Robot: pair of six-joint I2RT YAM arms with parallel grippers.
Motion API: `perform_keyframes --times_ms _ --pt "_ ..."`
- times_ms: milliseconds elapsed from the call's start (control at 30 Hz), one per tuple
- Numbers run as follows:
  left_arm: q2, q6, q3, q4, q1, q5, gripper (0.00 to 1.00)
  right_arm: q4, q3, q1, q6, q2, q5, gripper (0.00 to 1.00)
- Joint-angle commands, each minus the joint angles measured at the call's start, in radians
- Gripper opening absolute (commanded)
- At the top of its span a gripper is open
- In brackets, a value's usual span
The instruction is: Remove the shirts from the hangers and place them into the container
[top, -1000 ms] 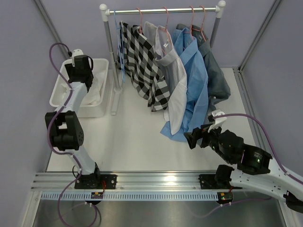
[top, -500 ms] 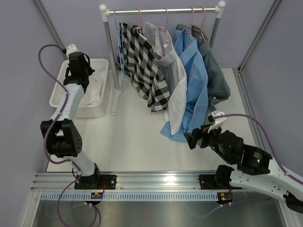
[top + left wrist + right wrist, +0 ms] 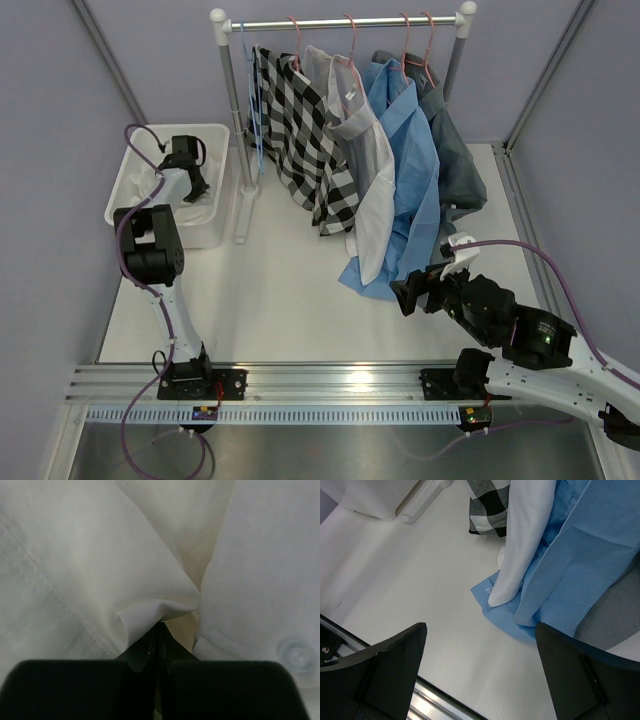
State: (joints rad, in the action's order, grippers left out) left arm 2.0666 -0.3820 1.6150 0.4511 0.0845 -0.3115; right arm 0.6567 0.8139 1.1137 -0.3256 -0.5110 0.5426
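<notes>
My left gripper [image 3: 196, 184] reaches down into the white container [image 3: 118, 196] at the far left. Its jaws [image 3: 159, 626] are shut on a puckered fold of the plain white shirt [image 3: 75, 555] lying there. On the rail hang the check shirt [image 3: 300, 130], the pale grey-white one [image 3: 365, 165], the light blue one [image 3: 415, 185] and the dark grey one [image 3: 462, 160], on pink hangers [image 3: 350, 40]. An empty light blue hanger [image 3: 250, 100] hangs at the left end. My right gripper [image 3: 403, 293] is open [image 3: 480, 627] over the table, just short of the light blue shirt's cuff [image 3: 492, 597].
The white-posted rail [image 3: 340, 20] spans the back of the table, and its left foot [image 3: 243, 205] runs beside the container. The light blue hem and a white sleeve [image 3: 520, 555] trail onto the tabletop. Frame posts stand at the back corners.
My left arm has swung from above the container down into it, and its gripper has shut on the white fabric. The right arm has stayed where it was.
</notes>
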Motion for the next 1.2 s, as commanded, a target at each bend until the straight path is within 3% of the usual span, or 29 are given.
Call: perform_keyframes --times_ms 0,267,300,400,600,700,967,1167 --pt "-0.006 -0.003 0.054 0.041 0.038 -0.052 0.04 0.000 0.051 0.006 -0.003 -0.014 0.042 1.00" --pt "-0.279 -0.020 0.082 0.041 0.035 0.034 0.33 -0.037 0.163 0.006 0.054 -0.093 0.025 0.99" --pt "-0.314 -0.023 0.080 0.041 0.037 0.038 0.46 -0.052 0.201 0.006 0.069 -0.127 0.019 1.00" --pt "-0.449 -0.026 0.054 0.040 0.035 0.064 0.69 -0.077 0.272 0.006 0.114 -0.225 0.010 0.99" --pt "-0.734 0.008 -0.128 0.041 0.034 0.127 0.94 -0.006 0.661 -0.026 0.190 -0.534 -0.028 1.00" --pt "-0.850 0.032 -0.237 0.040 0.034 0.167 0.99 0.003 0.770 -0.134 0.211 -0.665 -0.149 0.99" --pt "-1.253 0.098 -0.677 -0.037 0.018 0.244 0.99 -0.026 1.122 -0.357 0.278 -0.989 -0.332 0.99" --pt "-1.330 0.132 -0.780 -0.055 -0.058 0.230 0.99 -0.006 1.376 -0.449 0.295 -1.289 -0.460 0.95"
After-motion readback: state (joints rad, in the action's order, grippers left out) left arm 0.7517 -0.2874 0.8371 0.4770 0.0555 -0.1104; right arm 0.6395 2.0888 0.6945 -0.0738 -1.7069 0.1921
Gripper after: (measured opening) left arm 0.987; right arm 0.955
